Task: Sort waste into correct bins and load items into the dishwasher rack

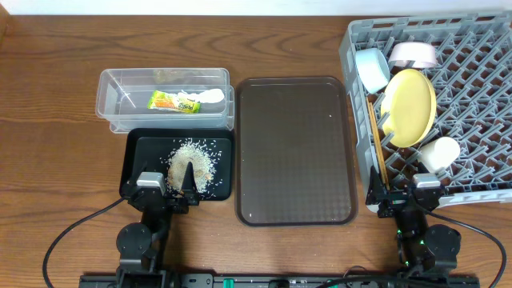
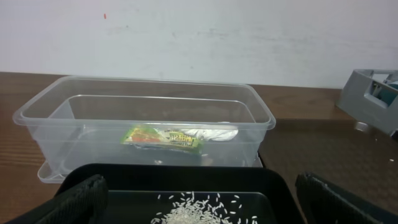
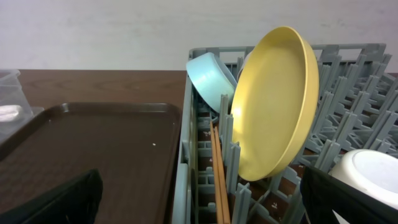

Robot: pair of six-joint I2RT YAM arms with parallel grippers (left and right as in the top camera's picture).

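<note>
The clear tub (image 1: pixel 120 94) holds the green-and-orange wrapper (image 1: pixel 174 102) and crumpled white paper (image 1: pixel 210 96); the left wrist view shows the tub (image 2: pixel 50 118), wrapper (image 2: pixel 163 138) and paper (image 2: pixel 214 132). Rice (image 1: pixel 192 162) lies in the black tray (image 1: pixel 136 156), also in the left wrist view (image 2: pixel 199 211). My left gripper (image 1: pixel 168 188) (image 2: pixel 202 200) is open over the tray's near end. The grey rack (image 1: pixel 480 96) holds the yellow plate (image 1: pixel 409 108), blue bowl (image 1: pixel 372 70), white bowl (image 1: pixel 413 54), cup (image 1: pixel 439 154) and chopsticks (image 1: pixel 379 152). My right gripper (image 1: pixel 408 192) (image 3: pixel 199 199) is open at the rack's near left corner.
The dark brown serving tray (image 1: pixel 294 150) lies bare between the black tray and the rack; it also shows in the right wrist view (image 3: pixel 93 149). In that view the plate (image 3: pixel 277 102) stands on edge, the blue bowl (image 3: pixel 208 78) behind it, the chopsticks (image 3: pixel 219 180) along the rack wall.
</note>
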